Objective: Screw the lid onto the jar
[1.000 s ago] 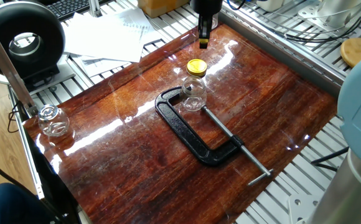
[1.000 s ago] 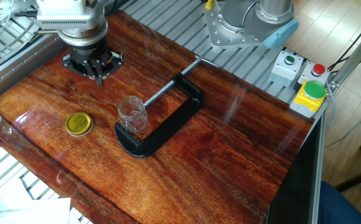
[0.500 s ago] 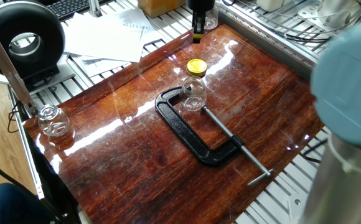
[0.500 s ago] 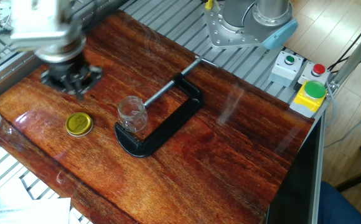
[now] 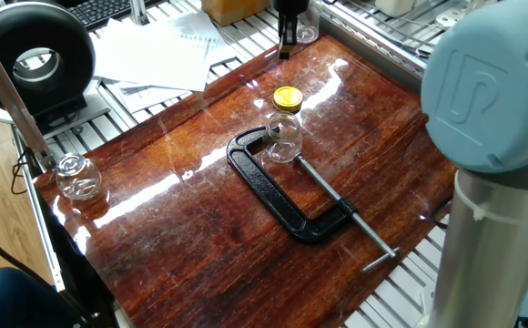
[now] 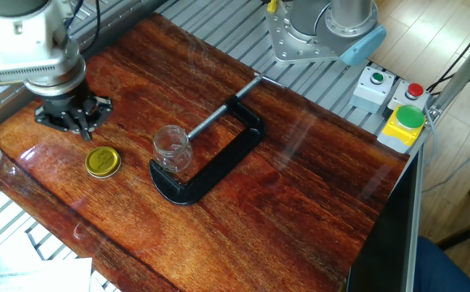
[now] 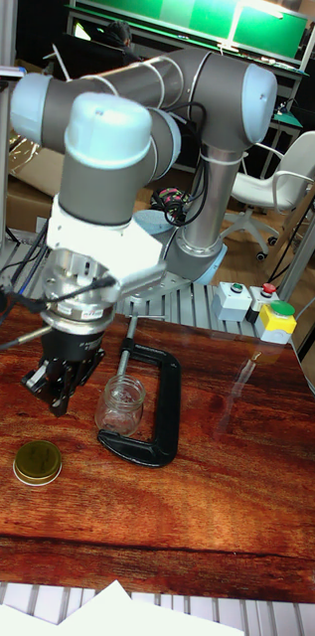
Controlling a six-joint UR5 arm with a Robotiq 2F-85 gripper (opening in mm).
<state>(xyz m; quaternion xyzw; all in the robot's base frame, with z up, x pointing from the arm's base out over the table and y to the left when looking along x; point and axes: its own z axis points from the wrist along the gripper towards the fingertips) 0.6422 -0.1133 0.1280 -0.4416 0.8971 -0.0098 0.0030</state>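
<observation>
My end effector hovers above counter, empty; fingers' spread unclear. Lid flat on counter, just below it. Jar upright, mouth open, gripped in clamp, likely against twisting.

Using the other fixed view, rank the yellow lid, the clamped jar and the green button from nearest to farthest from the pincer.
From the pincer:
1. The lid, just below it on the table.
2. The jar, to its right, held in the black clamp.
3. The green button, far right, off the table.
</observation>
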